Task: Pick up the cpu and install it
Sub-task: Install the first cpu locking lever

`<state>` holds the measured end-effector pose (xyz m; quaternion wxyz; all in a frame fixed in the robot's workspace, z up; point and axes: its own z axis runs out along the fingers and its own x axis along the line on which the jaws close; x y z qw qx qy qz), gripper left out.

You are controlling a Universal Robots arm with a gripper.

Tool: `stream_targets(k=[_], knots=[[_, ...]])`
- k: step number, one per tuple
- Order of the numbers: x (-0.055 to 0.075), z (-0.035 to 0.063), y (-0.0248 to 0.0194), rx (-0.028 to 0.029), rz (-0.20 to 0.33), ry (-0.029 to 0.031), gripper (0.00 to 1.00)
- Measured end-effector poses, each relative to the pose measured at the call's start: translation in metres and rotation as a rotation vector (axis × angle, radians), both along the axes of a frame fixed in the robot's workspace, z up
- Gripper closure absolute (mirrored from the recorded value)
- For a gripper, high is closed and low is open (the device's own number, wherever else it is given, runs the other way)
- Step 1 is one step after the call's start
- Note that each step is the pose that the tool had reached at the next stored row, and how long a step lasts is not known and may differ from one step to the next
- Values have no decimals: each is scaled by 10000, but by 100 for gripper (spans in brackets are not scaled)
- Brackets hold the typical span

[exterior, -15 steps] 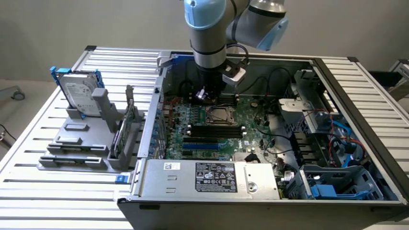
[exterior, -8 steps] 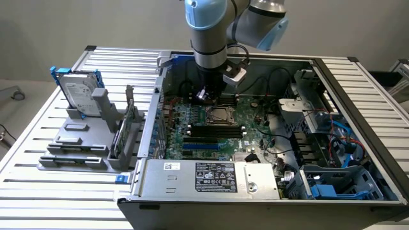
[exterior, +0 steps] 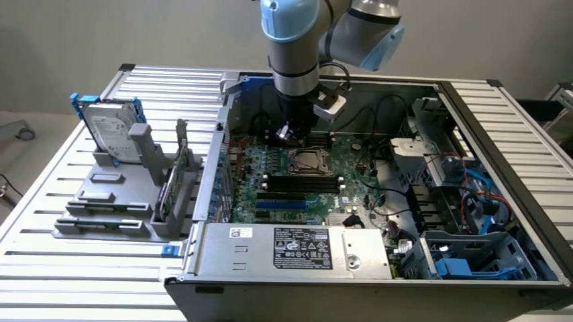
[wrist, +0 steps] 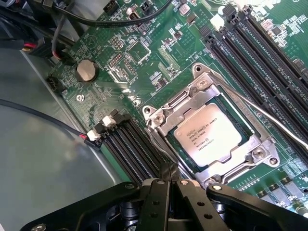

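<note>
The cpu [wrist: 209, 137], a small silvery square chip with printed text, lies flat inside the metal-framed socket [wrist: 199, 85] on the green motherboard. My gripper [wrist: 168, 169] hovers just beside the socket's corner, its black fingers [wrist: 155, 192] pressed together with nothing between them. In the exterior view the gripper [exterior: 284, 134] hangs inside the open computer case, slightly up and to the exterior view's left of the socket [exterior: 310, 162]. The socket's thin lever [wrist: 269, 118] runs along one side of the frame.
Black memory slots [wrist: 132, 149] flank the socket on both sides. A coin battery [wrist: 86, 71] and black cables [wrist: 96, 21] lie nearby. Outside the case, a hard drive with blue bracket [exterior: 112, 127] stands on a grey fixture [exterior: 107, 204]. The power supply [exterior: 286, 248] sits at the case front.
</note>
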<state>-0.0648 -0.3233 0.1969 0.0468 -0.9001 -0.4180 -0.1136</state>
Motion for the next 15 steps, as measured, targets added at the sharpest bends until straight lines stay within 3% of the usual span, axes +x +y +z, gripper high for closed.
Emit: stream_targets(k=[15], knots=[[22, -1, -4, -14, 0, 2, 89]])
